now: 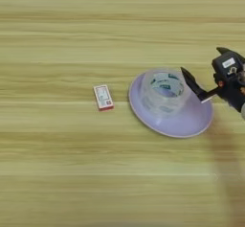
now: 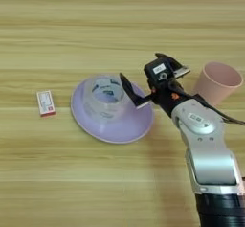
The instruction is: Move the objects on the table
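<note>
nearest me is my silver forearm [image 2: 210, 159], its black two-fingered gripper [image 2: 152, 77] released, fingers spread, one reaching over the right rim of the one round, smooth lavender plate [image 2: 112, 123]. i see one clear tape roll [image 2: 105, 96] lying in that plate, one flat red-and-white box [image 2: 45, 103] well left on the streaky wooden table [image 2: 95, 25]. one pink cup [image 2: 216, 83] stands just right of the gripper.

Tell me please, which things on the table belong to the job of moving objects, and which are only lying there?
Belong to the job:
- lavender plate
- tape roll, standing on the plate
- red-and-white box, left of the plate
- right gripper, fingers spread at the plate's right rim

Possibly just lying about:
- pink cup, upright, right of the gripper
</note>
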Controlling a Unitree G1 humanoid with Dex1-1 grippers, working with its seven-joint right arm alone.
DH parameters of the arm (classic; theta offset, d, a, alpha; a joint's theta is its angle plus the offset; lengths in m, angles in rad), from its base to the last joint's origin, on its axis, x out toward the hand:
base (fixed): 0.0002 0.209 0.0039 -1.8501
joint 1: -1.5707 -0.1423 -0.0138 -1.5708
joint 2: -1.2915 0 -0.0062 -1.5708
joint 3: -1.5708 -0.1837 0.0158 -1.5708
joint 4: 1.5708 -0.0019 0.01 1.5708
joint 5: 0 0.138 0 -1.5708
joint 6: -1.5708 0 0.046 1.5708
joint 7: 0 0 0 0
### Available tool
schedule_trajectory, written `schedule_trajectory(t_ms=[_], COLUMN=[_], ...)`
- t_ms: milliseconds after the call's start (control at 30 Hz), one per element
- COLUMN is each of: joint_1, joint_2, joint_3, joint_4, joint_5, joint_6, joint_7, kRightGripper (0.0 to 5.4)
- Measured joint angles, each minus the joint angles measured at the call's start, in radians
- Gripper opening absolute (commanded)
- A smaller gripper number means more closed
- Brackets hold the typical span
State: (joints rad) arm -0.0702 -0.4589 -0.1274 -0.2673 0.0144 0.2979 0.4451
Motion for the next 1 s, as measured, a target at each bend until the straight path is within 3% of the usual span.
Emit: schedule_trajectory(t_ms=[167, 533, 767, 1000], joint_1=[0.004, -0.013, -0.044, -0.085], joint_2=[0.015, 0.118, 0.187, 0.221], joint_3=[0.016, 0.289, 0.443, 0.487], joint_4=[-0.078, -0.162, -0.076, 0.030], joint_5=[0.011, 0.023, -0.009, -0.040], joint_6=[0.023, 0.088, 0.113, 0.132], joint_7=[0.002, 0.070, 0.086, 0.084], kRightGripper=[5.38, 5.38, 5.38, 5.38])
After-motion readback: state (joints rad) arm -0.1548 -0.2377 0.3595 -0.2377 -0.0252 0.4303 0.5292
